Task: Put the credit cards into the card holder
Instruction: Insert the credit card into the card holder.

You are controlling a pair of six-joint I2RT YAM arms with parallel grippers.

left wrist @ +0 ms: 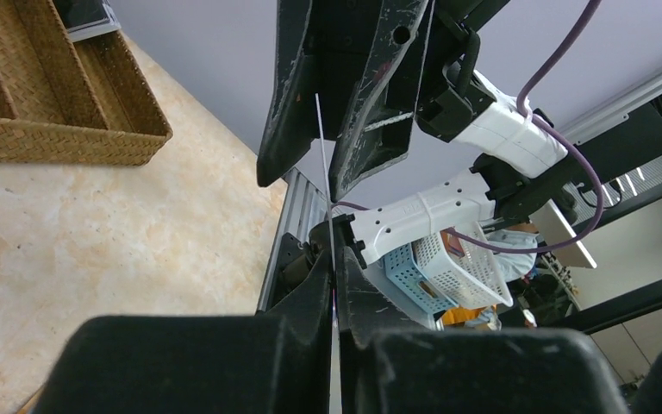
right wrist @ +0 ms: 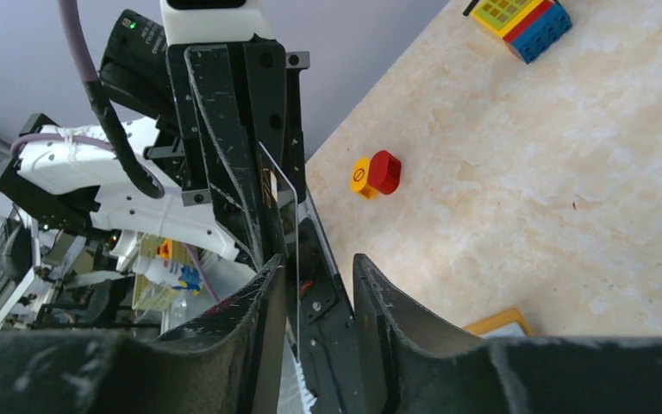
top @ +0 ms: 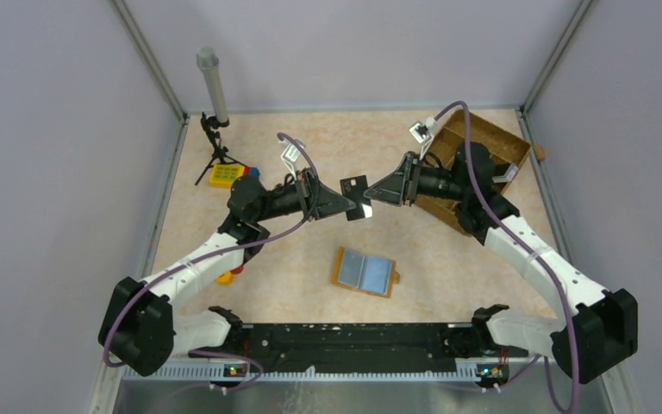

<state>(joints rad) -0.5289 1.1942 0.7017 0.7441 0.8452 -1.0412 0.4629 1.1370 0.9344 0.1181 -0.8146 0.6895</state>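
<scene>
A dark credit card (top: 355, 195) hangs in the air over the middle of the table, between my two grippers, which meet tip to tip. My left gripper (top: 350, 206) is shut on it; in the left wrist view the card (left wrist: 323, 172) is a thin pale edge pinched between the fingers (left wrist: 334, 259). My right gripper (top: 371, 193) stands open around the card's other end (right wrist: 277, 185), its jaws (right wrist: 317, 278) apart with a gap beside the card. The card holder (top: 341, 269) lies open on the table below, blue-grey inside; one corner of it (right wrist: 502, 322) shows in the right wrist view.
A brown woven tray (top: 507, 141) stands at the back right, under the right arm, and shows in the left wrist view (left wrist: 60, 142). A yellow-red-blue toy block (top: 227, 175) and a small tripod with a pole (top: 214, 129) are back left. A red-and-yellow button (right wrist: 376, 173) lies near the left arm.
</scene>
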